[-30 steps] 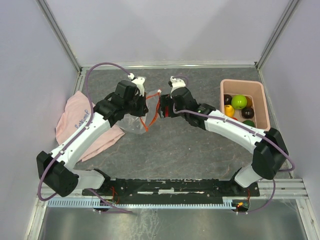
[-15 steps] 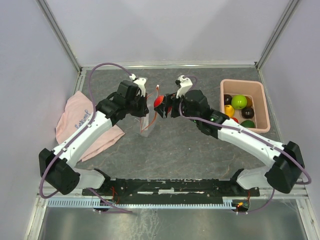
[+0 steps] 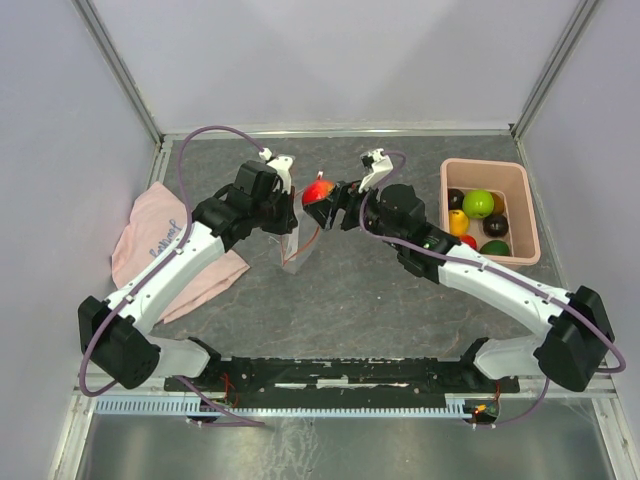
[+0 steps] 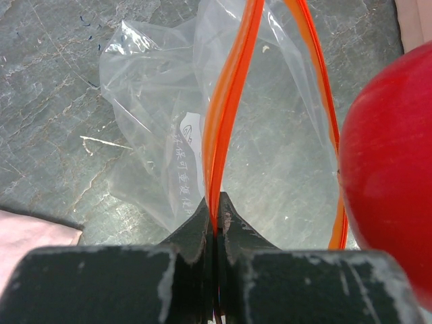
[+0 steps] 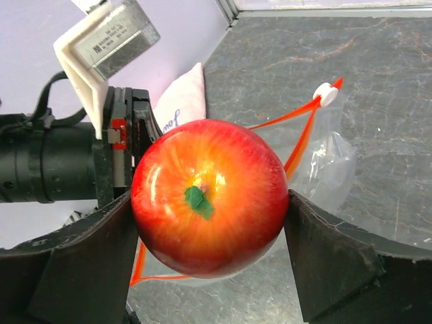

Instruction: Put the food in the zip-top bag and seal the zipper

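Loading food into the zip-top bag is the step in hand, judging from how the items lie. On the counter [image 3: 350, 290], a pink cloth [image 3: 150, 235] lies at the left under the left arm. A pink bin [image 3: 531, 215] stands at the right, well apart from the bag, and holds the rest of the food [image 3: 478, 204]. The zip-top bag [image 4: 155, 135] hangs between the two arms, its lower part apparently crumpled on the surface, and no food shows inside it. The left pincer [image 4: 216, 217] is closed tight on one lip of the zipper [image 4: 229, 108], holding that lip up so that the mouth gapes while the other lip bows away. The right pincer [image 5: 210, 226] stands wide, clamped on a red apple [image 5: 209, 182] with one finger against each side. It holds the apple above and just beside the open mouth, near the left pincer. The white end piece [image 5: 326, 94] of the zipper sits at the far end of the mouth, apart from both pincers. The next move calls for bringing the apple over the gap between the two orange lips, lowering it inside, then parting the fingers. Alignment matters: the mouth appears little wider than the apple and only one lip is supported, so contact with the free lip may fold the opening shut. Sealing is not yet due.
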Tool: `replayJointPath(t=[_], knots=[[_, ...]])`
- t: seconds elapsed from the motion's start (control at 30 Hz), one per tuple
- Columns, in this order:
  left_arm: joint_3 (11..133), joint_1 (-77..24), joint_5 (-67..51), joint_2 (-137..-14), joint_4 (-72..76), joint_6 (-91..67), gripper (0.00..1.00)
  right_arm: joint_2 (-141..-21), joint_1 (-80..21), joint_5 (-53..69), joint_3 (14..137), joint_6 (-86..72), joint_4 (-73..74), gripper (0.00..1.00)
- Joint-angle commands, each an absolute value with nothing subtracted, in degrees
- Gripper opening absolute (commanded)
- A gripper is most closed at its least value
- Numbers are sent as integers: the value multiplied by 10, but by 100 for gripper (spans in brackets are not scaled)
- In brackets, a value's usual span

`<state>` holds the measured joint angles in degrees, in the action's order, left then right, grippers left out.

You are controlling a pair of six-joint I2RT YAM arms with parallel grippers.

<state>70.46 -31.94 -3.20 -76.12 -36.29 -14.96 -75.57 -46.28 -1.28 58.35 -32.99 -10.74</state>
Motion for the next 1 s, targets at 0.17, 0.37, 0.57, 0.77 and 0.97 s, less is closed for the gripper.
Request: replayJointPath(t=[0.17, 0.37, 0.57, 0.77, 0.97], knots=[[708, -318, -47, -752, -341, -154, 3, -802, -464, 17, 576, -372, -211, 63], [708, -318, -48, -749, -339, -156, 3, -828, -465, 6, 562, -367, -209, 63], [707, -318, -45, -744, -337, -158, 3, -835, -464, -30, 541, -328, -175, 63], [706, -318, -65, -746, -333, -158, 3, -869, -465, 29, 548, -296, -192, 63], [704, -318, -78, -748, -329, -159, 3, -889, -465, 84, 553, -256, -211, 64]])
